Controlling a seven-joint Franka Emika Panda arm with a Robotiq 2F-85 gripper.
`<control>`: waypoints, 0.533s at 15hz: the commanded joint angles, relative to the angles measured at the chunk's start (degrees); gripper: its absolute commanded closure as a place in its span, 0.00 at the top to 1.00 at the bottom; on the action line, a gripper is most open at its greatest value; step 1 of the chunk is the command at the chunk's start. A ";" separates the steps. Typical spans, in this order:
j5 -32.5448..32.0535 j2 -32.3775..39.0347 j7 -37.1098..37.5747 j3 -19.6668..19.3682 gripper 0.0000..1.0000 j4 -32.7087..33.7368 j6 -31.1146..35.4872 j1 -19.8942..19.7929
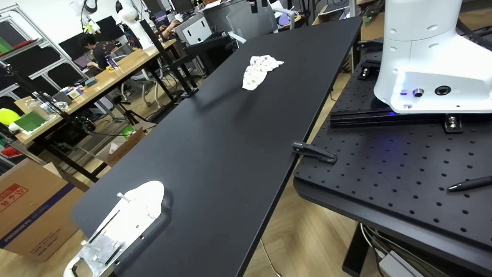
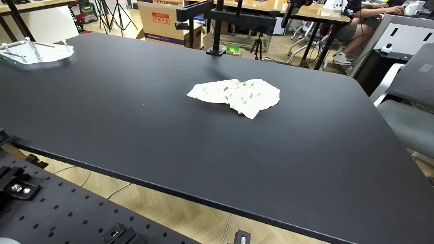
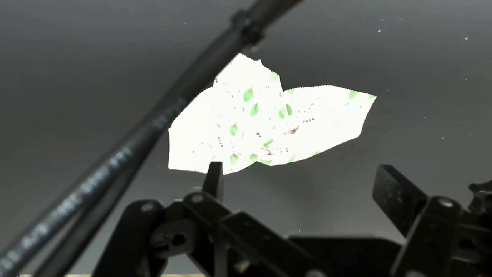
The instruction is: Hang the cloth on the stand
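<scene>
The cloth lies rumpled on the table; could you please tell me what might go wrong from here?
The cloth lies low against the table, so the open jaws could close above it. Its folds could make a pinch uneven, letting it slip. In the wrist view the cable hides part of its edge, so aim may suffer.

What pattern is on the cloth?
The cloth is white with green leaf shapes and tiny dark marks; the wrist view shows it best.

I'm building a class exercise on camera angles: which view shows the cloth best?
The wrist view: there the cloth appears largest, its green leaf print clearest, though a cable overlaps its edge. Both exterior views show it whole, rumpled on the table, but smaller and at a slant.
</scene>
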 commanded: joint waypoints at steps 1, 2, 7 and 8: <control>-0.09 1.42 -0.12 3.36 1.00 1.12 -0.06 -3.32; -0.16 2.33 -0.16 3.59 1.00 1.78 -0.04 -3.48; 1.66 7.65 -1.17 6.57 1.00 4.36 7.39 -5.17; 1.00 9.80 -0.99 7.30 1.00 5.43 9.90 -5.55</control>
